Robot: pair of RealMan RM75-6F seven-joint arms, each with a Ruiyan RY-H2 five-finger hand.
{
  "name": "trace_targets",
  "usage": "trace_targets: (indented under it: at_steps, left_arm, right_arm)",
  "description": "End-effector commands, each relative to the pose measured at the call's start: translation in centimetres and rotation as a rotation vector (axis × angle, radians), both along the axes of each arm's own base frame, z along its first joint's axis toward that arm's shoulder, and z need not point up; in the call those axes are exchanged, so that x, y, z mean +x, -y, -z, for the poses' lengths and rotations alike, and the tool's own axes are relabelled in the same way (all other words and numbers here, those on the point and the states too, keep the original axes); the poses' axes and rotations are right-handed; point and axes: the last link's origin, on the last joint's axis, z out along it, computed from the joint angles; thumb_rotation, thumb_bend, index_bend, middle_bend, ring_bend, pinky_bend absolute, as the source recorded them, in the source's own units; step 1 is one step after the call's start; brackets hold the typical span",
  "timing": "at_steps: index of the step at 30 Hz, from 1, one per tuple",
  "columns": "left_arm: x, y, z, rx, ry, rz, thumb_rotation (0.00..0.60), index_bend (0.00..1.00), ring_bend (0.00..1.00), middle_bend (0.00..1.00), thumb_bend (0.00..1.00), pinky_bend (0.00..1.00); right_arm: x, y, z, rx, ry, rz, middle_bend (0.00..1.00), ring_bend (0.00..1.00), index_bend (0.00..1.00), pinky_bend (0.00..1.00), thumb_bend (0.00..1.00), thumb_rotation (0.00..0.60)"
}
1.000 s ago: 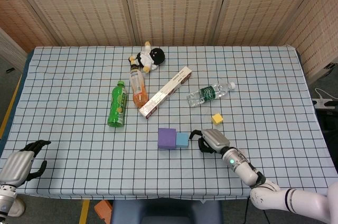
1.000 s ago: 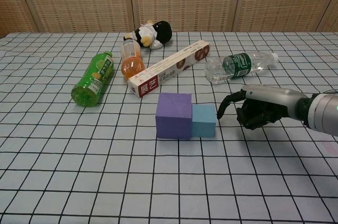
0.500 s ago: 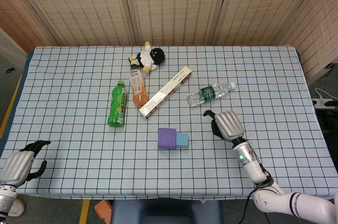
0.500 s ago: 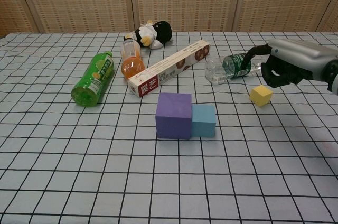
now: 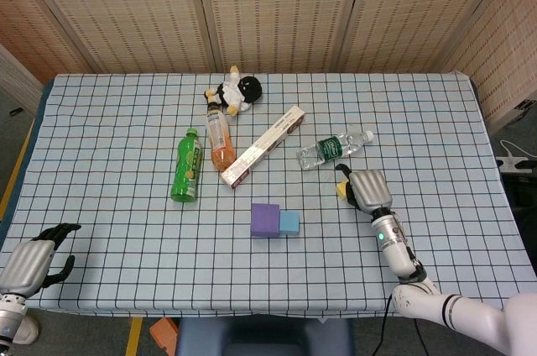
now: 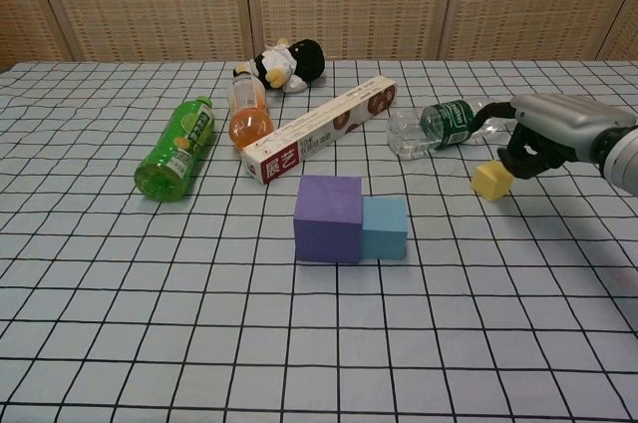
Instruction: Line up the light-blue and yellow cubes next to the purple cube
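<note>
The purple cube (image 5: 265, 219) (image 6: 327, 217) sits mid-table with the light-blue cube (image 5: 289, 222) (image 6: 385, 227) flush against its right side. The small yellow cube (image 6: 492, 182) (image 5: 341, 191) rests on the cloth further right, apart from that pair. My right hand (image 6: 546, 131) (image 5: 367, 189) is down at the yellow cube's right side, its curled fingers touching the cube and one finger pointing toward the water bottle. In the head view the hand covers part of the cube. My left hand (image 5: 30, 263) hangs at the table's near left corner, holding nothing, fingers apart.
Behind the cubes lie a green bottle (image 6: 177, 148), an orange drink bottle (image 6: 249, 116), a long red-and-white box (image 6: 319, 129) and a water bottle (image 6: 444, 124) close to the right hand. A plush toy (image 6: 284, 64) lies further back. Checked cloth covers the table.
My right hand left the light-blue cube's right side, swung back and to the right, then dropped down against the yellow cube. No cube has shifted. The left hand stayed still.
</note>
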Motion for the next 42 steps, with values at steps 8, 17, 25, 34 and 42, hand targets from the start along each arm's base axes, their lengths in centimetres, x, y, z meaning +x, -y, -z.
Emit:
trace_targets:
  at_steps: [8,17,25,34,42]
  left_arm:
    - [0.0,0.0,0.0,-0.001,-0.002,-0.001,0.6,0.22,0.22,0.2,0.5,0.42]
    - [-0.1,-0.1,0.1,-0.003,-0.003,-0.006,0.6,0.22,0.22,0.2,0.5,0.42]
    - [-0.1,0.0,0.1,-0.002,-0.004,-0.008,0.6,0.22,0.22,0.2,0.5,0.42]
    - [-0.1,-0.1,0.1,-0.006,-0.007,-0.008,0.6,0.22,0.22,0.2,0.5,0.42]
    - [0.0,0.0,0.2,-0.006,-0.008,-0.006,0.6,0.22,0.22,0.2,0.5,0.42]
  right_arm:
    - [-0.7,0.2,-0.1,0.001,-0.035,0.031,0.87,0.94,0.23,1.0,0.08,0.6]
    - [-1.0,0.3,-0.1,0.011,-0.042,0.051,0.87,0.94,0.33,1.0,0.08,0.6]
    - [-1.4,1.0,0.5,0.022,-0.038,0.072,0.87,0.94,0.41,1.0,0.08,0.6]
    - [-1.3,1.0,0.4,0.015,-0.014,0.054,0.87,0.94,0.41,1.0,0.08,0.6]
    - [-1.2,0.9,0.2,0.016,-0.003,0.047,0.87,0.94,0.41,1.0,0.08,0.6]
